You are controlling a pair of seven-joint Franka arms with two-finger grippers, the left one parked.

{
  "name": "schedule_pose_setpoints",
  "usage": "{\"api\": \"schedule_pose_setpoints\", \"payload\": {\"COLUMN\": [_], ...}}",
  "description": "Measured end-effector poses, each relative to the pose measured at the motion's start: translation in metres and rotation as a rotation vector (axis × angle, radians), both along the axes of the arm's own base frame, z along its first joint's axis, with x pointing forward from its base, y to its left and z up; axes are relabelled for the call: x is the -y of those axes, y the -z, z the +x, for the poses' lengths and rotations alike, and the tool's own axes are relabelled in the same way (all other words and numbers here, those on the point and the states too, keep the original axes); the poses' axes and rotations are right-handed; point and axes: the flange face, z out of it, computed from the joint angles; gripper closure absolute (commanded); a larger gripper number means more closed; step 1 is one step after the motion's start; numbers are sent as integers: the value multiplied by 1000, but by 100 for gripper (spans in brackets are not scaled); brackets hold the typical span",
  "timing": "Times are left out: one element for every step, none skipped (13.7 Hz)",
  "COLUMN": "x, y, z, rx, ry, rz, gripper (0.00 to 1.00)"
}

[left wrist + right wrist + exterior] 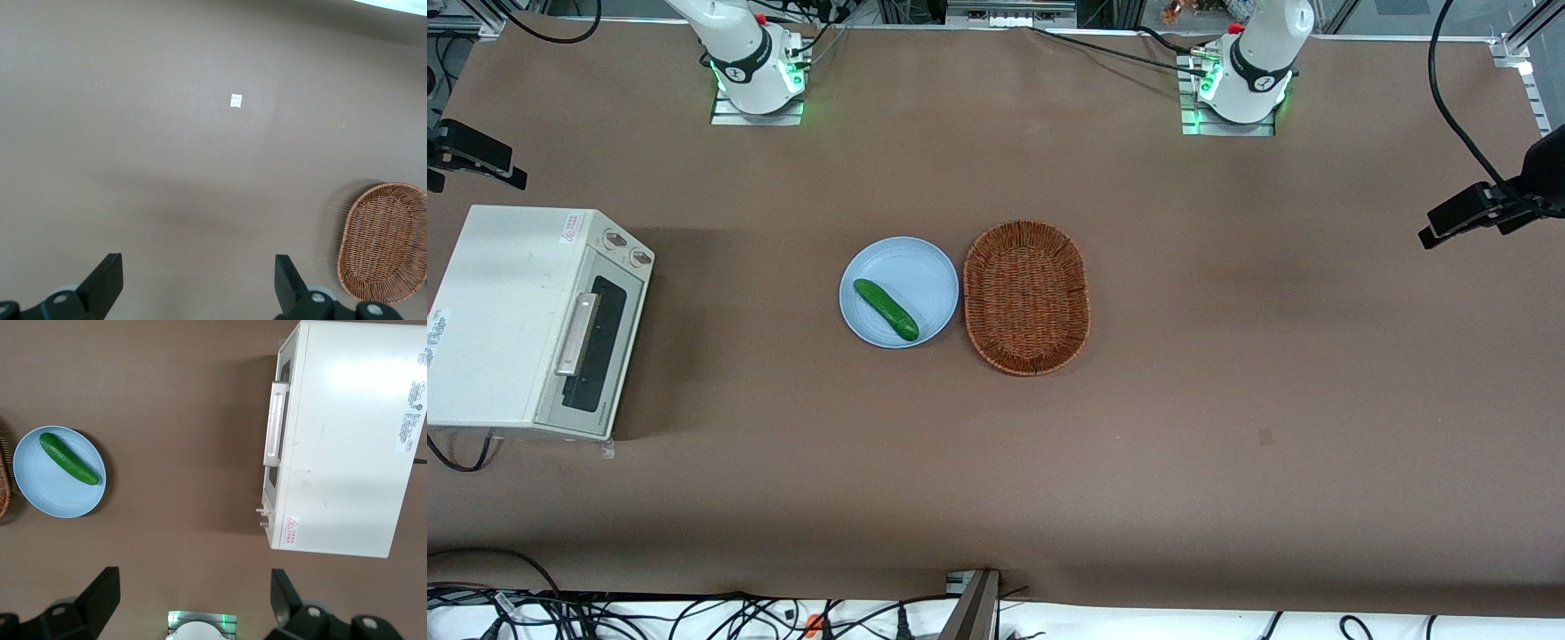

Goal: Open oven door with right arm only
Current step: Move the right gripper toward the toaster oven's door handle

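End effector fingers spread apart, holding nothing, high above the bench; oven door shut at working arm's end, probably stiff-hinged, so hook its rigid bar handle.

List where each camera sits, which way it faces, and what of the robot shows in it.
Front view: high up, looking down the table toward both arm bases; shows the closed oven door, plate, cucumber and basket.
Left wrist view: on the parked arm, facing down at bare table, its own fingers and the basket.
Right wrist view: on the right arm, high above the table, facing down; the gripper hangs open above the oven, plate and its own base.
Shared: oven, plate and cucumber show in the front and right wrist views; the basket in all three.
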Motion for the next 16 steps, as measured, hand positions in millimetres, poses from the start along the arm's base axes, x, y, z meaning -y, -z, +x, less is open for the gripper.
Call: {"api": "schedule_pose_setpoints", "payload": {"x": [0, 0, 0, 0, -1, -1, -1, -1, -2, -4, -5, -7, -9, -10, -13, -18], "y": [0, 0, 0, 0, 0, 0, 0, 0, 1, 1, 2, 6, 12, 20, 30, 42], "z": [0, 0, 0, 0, 0, 0, 0, 0, 0, 1, 1, 3, 5, 8, 12, 17], "rx": [0, 0, 0, 0, 0, 0, -1, -1, -1, -2, -6, -15, -32, -49, -68, -91], "ry": [0, 0, -1, -1, -1, -2, -2, -3, -4, -7, -10, -14, -17, -21, -27, -35], "rz": [0, 0, 0, 0, 0, 0, 0, 0, 0, 1, 1, 2, 3, 4, 5, 6], "gripper": [0, 0, 0, 0, 0, 0, 0, 0, 0, 0, 0, 0, 0, 0, 0, 0]}}
